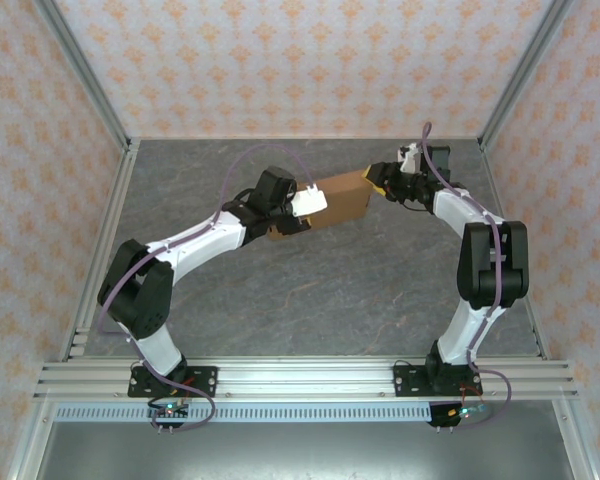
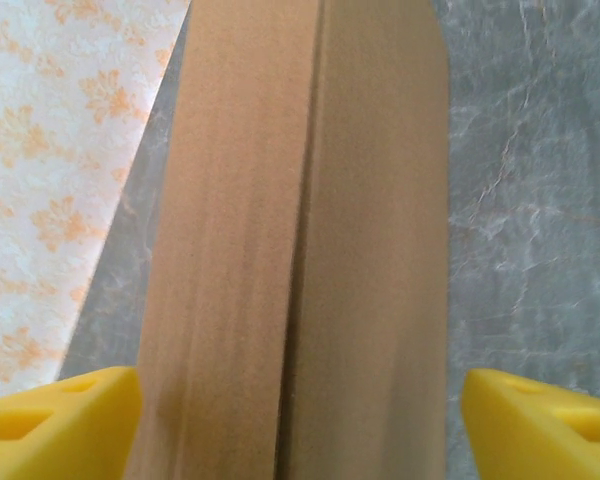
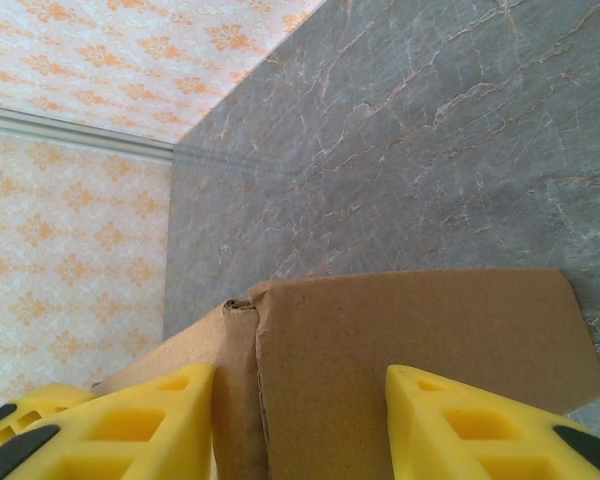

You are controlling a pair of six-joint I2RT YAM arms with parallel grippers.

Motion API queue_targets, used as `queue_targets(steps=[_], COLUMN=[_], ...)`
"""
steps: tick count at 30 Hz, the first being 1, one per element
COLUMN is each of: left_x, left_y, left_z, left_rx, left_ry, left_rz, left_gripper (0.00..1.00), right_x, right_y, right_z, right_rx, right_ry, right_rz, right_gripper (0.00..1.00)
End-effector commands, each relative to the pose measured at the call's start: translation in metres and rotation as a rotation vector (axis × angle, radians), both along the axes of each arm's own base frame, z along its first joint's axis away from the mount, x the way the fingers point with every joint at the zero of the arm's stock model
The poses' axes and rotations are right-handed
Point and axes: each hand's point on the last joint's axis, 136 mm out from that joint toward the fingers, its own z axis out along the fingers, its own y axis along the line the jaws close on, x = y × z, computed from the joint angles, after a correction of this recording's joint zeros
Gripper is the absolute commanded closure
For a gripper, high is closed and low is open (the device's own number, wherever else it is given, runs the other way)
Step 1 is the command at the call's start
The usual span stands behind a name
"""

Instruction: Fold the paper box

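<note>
Straddling paper box (image 2: 300,220): left claw (image 2: 302,390).

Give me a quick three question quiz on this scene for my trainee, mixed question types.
1. True or false: the paper box lies by the arm bases.
2. Which arms reach the box? A left only, B right only, C both.
3. In the left wrist view, do the left arm's jaws clamp the box?
Key: 1 false, it sits in the table's far half. 2 C. 3 No, one yellow finger stands apart.
</note>
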Motion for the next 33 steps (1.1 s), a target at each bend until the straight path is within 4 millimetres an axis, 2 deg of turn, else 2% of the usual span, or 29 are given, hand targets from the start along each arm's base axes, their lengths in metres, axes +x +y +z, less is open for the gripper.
queue_targets(steps=[1,4,7,9,11,12,15,21,27,33], left_x=[-0.007,-0.007,-0.008,-0.005,-0.004,-0.004,-0.007,0.007,0.005,-0.001], left_y=[0.000,0.014,0.038,0.069,0.099,0.105,0.104,0.093,0.094,0.097], left_z=[0.046,0.070,0.091,0.089,0.072,0.063,0.042,0.021,-0.004,-0.013], left_rx=[-0.161,-0.305,-0.566,-0.755,-0.933,-1.025,-1.185,-1.274,-1.314,-1.316], left_ry=[0.033,0.056,0.148,0.249,0.360,0.425,0.586,0.726,0.785,0.794], left_rz=[0.075,0.186,0.346,0.542,0.740,0.784,0.846,0.888,0.930,0.945], left_gripper=[0.12,0.12,0.11,0.12,0.13,0.13,0.14,0.16,0.28,0.38], right_x=[-0.004,-0.004,-0.005,-0.004,-0.004,-0.005,-0.005,-0.006,-0.005,-0.005], right_y=[-0.004,-0.005,-0.005,-0.005,-0.005,-0.005,-0.006,-0.006,-0.006,-0.007], right_z=[-0.025,-0.026,-0.027,-0.026,-0.026,-0.025,-0.024,-0.022,-0.020,-0.022], right_rx=[-0.041,-0.046,-0.052,-0.053,-0.059,-0.059,-0.064,-0.066,-0.073,-0.076], right_ry=[0.051,0.052,0.052,0.049,0.049,0.050,0.045,0.041,0.039,0.042], right_rz=[-0.019,-0.020,-0.020,-0.017,-0.015,-0.014,-0.013,-0.012,-0.013,-0.016], right_gripper=[0.56,0.57,0.57,0.57,0.57,0.57,0.57,0.58,0.58,0.58])
